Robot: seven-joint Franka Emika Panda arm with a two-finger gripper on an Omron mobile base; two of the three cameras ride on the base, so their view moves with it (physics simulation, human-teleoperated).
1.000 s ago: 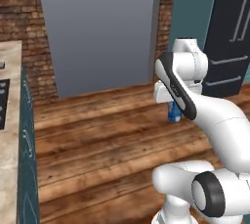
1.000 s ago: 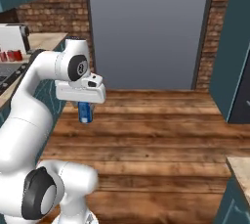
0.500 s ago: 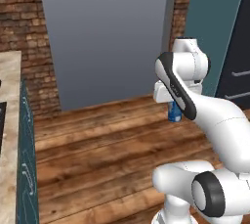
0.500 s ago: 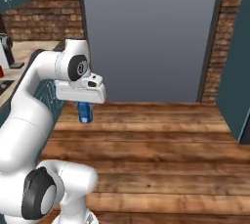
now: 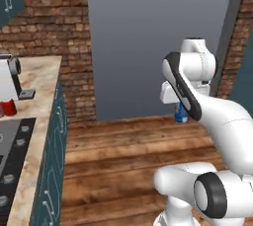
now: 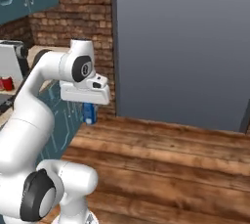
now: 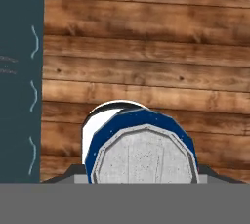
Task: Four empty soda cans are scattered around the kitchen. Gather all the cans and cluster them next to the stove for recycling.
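Observation:
A blue soda can point(image 5: 181, 114) with a silver top hangs above the wooden floor, and my gripper point(image 5: 181, 110) is shut on it from above. From the right base view the same blue can point(image 6: 89, 114) sits under the white hand, just beside the teal cabinet front. In the hand view the can's silver top and blue rim point(image 7: 141, 152) show between the fingertips. A red soda can point(image 5: 8, 107) stands on the counter behind the stove point(image 5: 12, 157), the black cooktop at lower left. That red can point(image 6: 7, 83) shows at the left edge too.
A white coffee machine point(image 5: 10, 79) stands on the marble counter point(image 5: 42, 121) behind the red can. Teal cabinet fronts point(image 7: 19, 71) run below the counter. A grey wall panel point(image 5: 158, 37) and brick wall point(image 5: 59, 32) lie ahead, with wooden floor point(image 6: 171, 159) between.
The whole picture has shifted as the base turned: counter, stove and red can have come into view on the left. The blue can stays in the gripper.

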